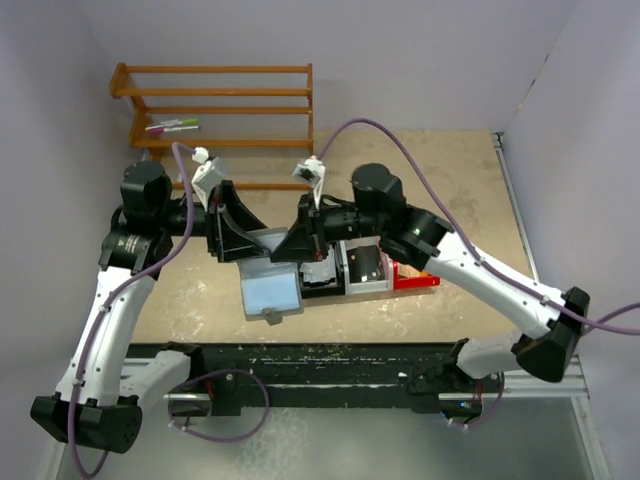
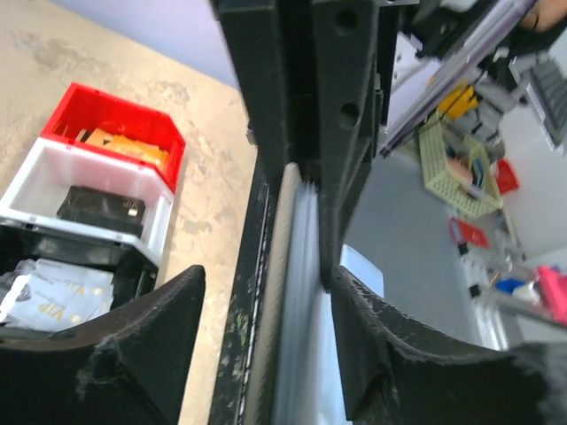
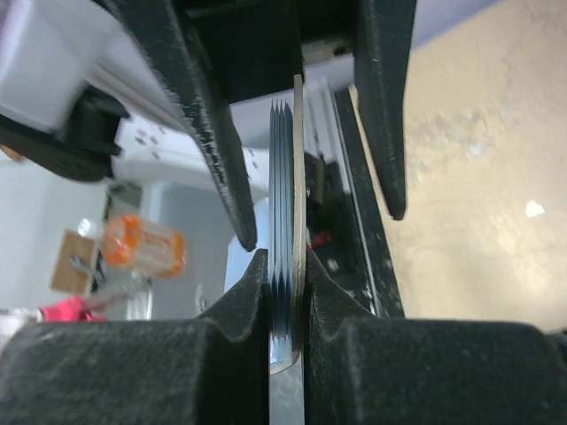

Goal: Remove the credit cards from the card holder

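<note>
Left wrist, three bins [image 2: 124, 111], items in [image 2: 97, 210] each, left fingers [image 2: 399, 354] apart, right fingers [image 3: 213, 354] clamping card holder [image 3: 282, 177].

Reads pale blue-grey on the holder [image 1: 271, 292], with fine dark-blue stripes and a tan strip along its edge in the right wrist view. Goes black bin [image 2: 80, 250], white bin [image 2: 27, 177], red bin [image 2: 106, 102] in a row. Shows crumpled clear plastic packets, a black item [image 2: 97, 208] and tan-gold packets [image 2: 124, 146]. Mottled tan across the table [image 1: 450, 190]. Orange-brown on the rack [image 1: 220, 100], green and pink on its markers [image 1: 180, 124]. White and black on the arms [image 1: 100, 330], purple on the cables [image 1: 400, 150].
</note>
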Robot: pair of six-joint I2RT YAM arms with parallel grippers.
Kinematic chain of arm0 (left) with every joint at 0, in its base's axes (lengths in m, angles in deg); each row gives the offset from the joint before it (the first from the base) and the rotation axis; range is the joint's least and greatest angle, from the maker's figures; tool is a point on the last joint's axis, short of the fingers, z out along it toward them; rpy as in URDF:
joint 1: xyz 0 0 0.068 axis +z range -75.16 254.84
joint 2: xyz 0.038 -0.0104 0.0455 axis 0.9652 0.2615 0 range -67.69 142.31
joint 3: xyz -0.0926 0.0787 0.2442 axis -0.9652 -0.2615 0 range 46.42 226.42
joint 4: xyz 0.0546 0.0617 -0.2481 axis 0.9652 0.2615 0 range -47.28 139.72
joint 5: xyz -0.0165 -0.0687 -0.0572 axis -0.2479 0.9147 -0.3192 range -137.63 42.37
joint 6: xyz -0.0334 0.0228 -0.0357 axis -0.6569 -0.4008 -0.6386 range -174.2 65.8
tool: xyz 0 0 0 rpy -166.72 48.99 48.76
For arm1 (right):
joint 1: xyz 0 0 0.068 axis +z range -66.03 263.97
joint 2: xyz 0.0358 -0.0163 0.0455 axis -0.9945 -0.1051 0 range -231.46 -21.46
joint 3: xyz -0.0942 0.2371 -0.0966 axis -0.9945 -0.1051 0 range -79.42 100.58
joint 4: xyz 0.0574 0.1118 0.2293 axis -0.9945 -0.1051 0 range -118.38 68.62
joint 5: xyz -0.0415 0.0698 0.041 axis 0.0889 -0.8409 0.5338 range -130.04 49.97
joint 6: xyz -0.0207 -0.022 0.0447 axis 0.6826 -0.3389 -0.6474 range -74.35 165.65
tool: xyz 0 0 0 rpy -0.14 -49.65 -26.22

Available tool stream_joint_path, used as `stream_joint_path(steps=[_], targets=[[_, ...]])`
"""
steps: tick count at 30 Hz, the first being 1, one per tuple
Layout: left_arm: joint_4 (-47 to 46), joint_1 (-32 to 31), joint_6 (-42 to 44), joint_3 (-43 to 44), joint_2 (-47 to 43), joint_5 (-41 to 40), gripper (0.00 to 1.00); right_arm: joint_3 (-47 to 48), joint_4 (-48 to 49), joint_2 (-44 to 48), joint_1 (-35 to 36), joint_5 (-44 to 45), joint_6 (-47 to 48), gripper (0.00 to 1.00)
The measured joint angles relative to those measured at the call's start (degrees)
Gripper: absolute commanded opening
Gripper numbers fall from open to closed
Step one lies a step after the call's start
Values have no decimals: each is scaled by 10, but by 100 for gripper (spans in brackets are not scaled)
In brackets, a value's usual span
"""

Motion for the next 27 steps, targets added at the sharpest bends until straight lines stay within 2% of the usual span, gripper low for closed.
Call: stream_joint_path(steps=[5, 9, 14, 16, 19, 21, 22, 24, 25, 27], targets=[[202, 0, 231, 75, 62, 12, 53, 124, -207, -89, 2, -10, 124, 0], [350, -1, 388, 94, 111, 1, 56, 166, -309, -127, 2, -12, 173, 0], [448, -2, 496, 94, 132, -13, 58, 207, -372, -136, 2, -11, 209, 0], [466, -5, 519, 94, 131, -14, 52, 223, -388, -137, 2, -11, 222, 0], [485, -8, 538, 94, 131, -10, 28, 235, -401, -141, 2, -8, 235, 0], [494, -11, 546, 93, 131, -5, 13, 241, -407, -147, 1, -4, 240, 14], [498, -11, 550, 91, 131, -2, 9, 243, -409, -151, 0, -1, 242, 28], [500, -12, 545, 86, 131, 2, 5, 242, -409, -153, -2, 3, 240, 50], [492, -12, 537, 82, 130, 3, 4, 241, -401, -153, -3, 7, 231, 57], [457, -12, 504, 70, 125, 3, 4, 226, -359, -142, -3, 11, 208, 64]])
